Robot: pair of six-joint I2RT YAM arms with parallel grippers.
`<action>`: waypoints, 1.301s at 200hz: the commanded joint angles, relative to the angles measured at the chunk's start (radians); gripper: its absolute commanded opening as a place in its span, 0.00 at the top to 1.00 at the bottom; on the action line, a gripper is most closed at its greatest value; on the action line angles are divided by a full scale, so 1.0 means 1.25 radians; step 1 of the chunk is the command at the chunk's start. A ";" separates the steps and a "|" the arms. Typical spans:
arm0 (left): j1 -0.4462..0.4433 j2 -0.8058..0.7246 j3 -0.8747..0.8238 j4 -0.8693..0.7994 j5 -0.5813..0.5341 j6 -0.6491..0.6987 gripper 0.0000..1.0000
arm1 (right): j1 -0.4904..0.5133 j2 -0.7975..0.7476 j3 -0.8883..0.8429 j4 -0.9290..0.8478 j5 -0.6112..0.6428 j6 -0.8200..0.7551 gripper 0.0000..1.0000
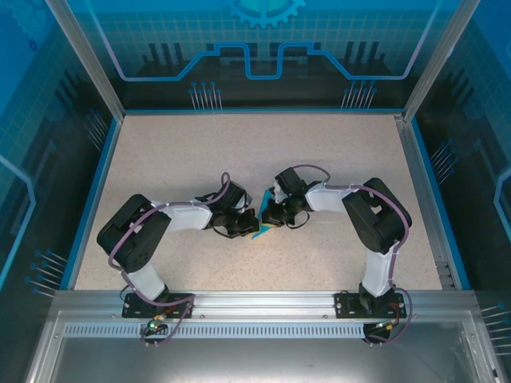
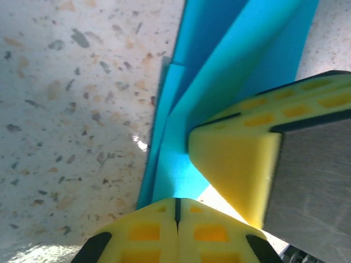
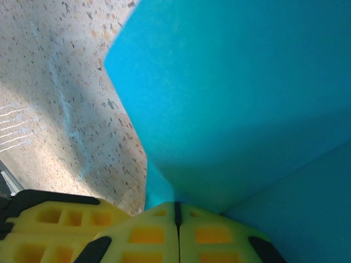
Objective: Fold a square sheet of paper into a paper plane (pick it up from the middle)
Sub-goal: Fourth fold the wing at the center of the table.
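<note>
As the left gripper (image 2: 176, 205) is pinching the folded teal paper (image 2: 219, 71) at its tips, jaws pressed together, the right gripper (image 3: 176, 208) is clamping it just beside, paper fanning out ahead of both.

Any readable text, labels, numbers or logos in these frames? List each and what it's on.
None readable. The folded teal paper is plain, the yellow pincer fingers carry no marking, and the back wall bears a gear graphic and line art, no letters.
</note>
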 commanded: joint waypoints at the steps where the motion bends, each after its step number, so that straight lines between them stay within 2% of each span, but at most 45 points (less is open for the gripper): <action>1: -0.001 0.017 0.011 -0.019 -0.018 -0.001 0.99 | -0.006 0.036 -0.025 -0.014 0.047 0.006 0.94; 72: 0.002 0.007 -0.039 -0.081 -0.057 0.020 1.00 | -0.017 0.017 0.002 -0.028 0.088 -0.048 0.95; 125: 0.019 0.011 -0.103 -0.084 -0.029 0.013 1.00 | -0.087 0.037 0.007 -0.003 0.069 -0.057 0.94; 217: 0.021 0.023 -0.100 -0.078 -0.008 0.016 1.00 | -0.184 0.072 0.089 -0.036 0.072 -0.130 0.94; 260: 0.021 0.018 -0.091 -0.074 0.003 0.018 1.00 | -0.183 0.063 0.114 -0.034 0.006 -0.169 0.93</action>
